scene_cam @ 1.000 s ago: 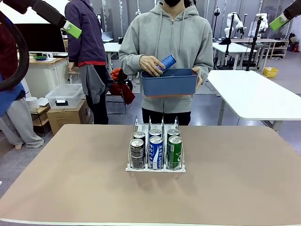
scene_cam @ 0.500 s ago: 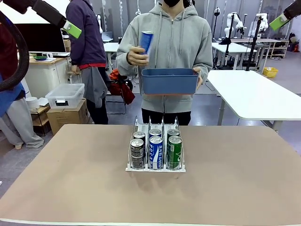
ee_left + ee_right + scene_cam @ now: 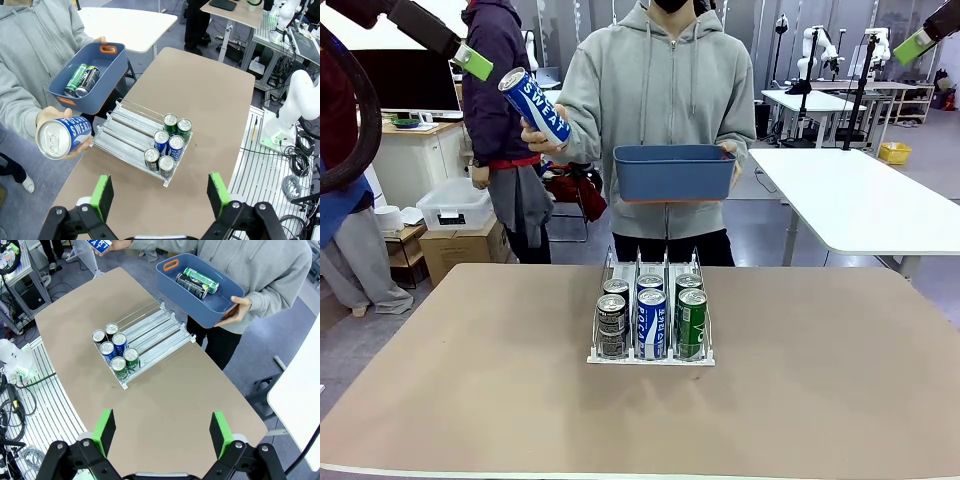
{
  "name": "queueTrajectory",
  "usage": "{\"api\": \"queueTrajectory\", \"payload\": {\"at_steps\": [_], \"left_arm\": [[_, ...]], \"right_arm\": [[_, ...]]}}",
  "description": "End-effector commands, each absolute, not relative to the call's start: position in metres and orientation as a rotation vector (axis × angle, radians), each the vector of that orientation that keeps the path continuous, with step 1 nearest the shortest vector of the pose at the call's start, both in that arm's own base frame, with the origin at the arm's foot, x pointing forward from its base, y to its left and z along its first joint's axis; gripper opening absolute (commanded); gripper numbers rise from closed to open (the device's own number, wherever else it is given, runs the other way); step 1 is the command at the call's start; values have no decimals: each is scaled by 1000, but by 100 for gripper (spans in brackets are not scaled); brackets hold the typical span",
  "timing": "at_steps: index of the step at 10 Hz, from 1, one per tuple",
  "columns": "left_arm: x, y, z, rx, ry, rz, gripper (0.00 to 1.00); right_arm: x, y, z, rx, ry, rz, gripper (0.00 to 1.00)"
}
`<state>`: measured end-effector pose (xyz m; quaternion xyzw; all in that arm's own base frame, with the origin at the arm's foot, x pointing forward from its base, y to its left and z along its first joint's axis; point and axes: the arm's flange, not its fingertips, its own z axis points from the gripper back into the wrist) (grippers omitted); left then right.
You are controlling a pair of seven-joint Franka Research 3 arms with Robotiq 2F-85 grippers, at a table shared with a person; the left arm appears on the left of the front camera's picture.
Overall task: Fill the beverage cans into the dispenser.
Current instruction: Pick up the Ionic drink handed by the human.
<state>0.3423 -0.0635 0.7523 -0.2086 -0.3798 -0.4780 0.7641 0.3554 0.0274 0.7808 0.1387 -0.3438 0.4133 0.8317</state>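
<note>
My left gripper [image 3: 160, 182] and right gripper [image 3: 161, 420] hang high over the wide brown table [image 3: 470, 400], jaws wide apart and empty.
Across the table, a person in a grey hoodie [image 3: 665, 90] holds a blue rectangular plastic bin [image 3: 674, 175] with a green can [image 3: 76, 78] and a dark can [image 3: 87, 81] lying inside. The clear-and-white three-lane dispenser rack [image 3: 650, 359] sits mid-table. Six slim aluminium cans [image 3: 651, 322] stand upright at the end nearest me, two per lane: dark, blue-and-white, green. The person's other hand [image 3: 545, 140] holds a tilted blue-and-white can [image 3: 534, 105] in the air, well apart from the rack.
</note>
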Motion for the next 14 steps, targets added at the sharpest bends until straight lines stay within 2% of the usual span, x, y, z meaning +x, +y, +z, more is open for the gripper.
{"api": "queueTrajectory", "payload": {"at_steps": [1, 14], "left_arm": [[342, -64, 752, -460, -826, -1043, 100], [342, -64, 752, -460, -826, -1043, 100]], "right_arm": [[354, 27, 780, 295, -728, 877, 100], [354, 27, 780, 295, -728, 877, 100]]}}
